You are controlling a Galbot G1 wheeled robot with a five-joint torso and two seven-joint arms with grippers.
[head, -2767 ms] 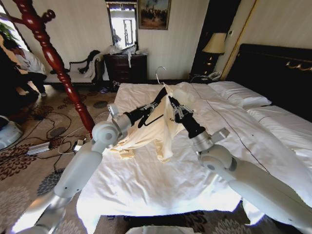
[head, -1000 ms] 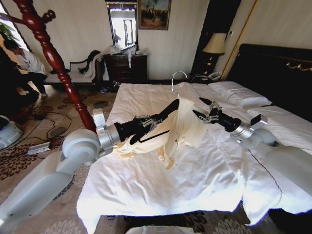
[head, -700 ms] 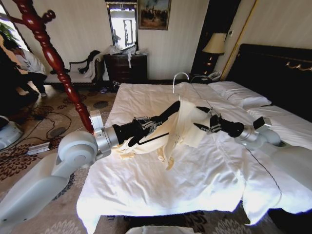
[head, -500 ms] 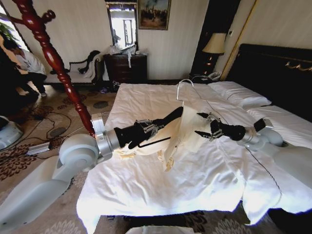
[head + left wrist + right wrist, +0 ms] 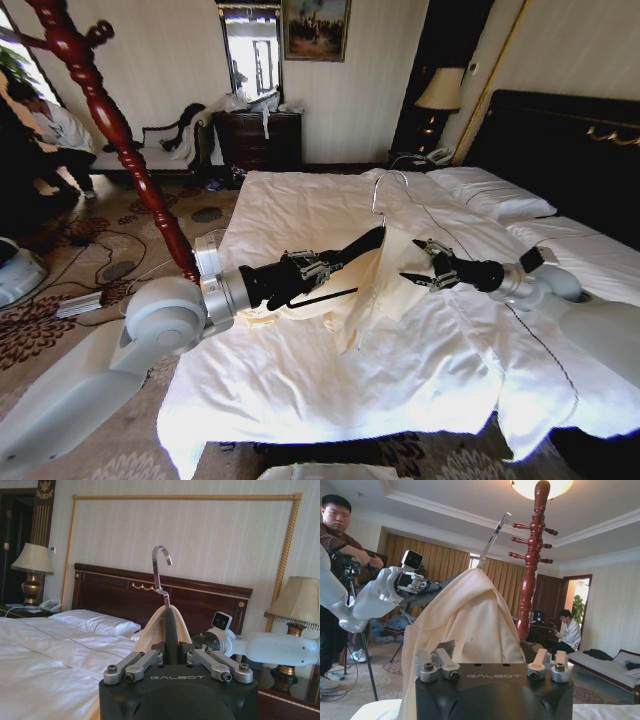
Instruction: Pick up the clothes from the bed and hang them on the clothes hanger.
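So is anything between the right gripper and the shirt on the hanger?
Nothing visible. The right gripper, open, sits right at the cream clothes draped over the clothes hanger, which the left gripper holds above the bed.

The large wide bed with white duvet fills the middle, its dark headboard along the right side and its white pillows at the far right corner. Above the bed's centre, the thin black hanger with a silver hook carries the cream long-sleeved shirt, whose lower part trails onto the duvet. The left gripper is on the hanger's left side; the right gripper is just right of the shirt. The tall red-brown turned wooden coat stand rises beyond the bed's left edge. A table lamp stands behind the far right corner.
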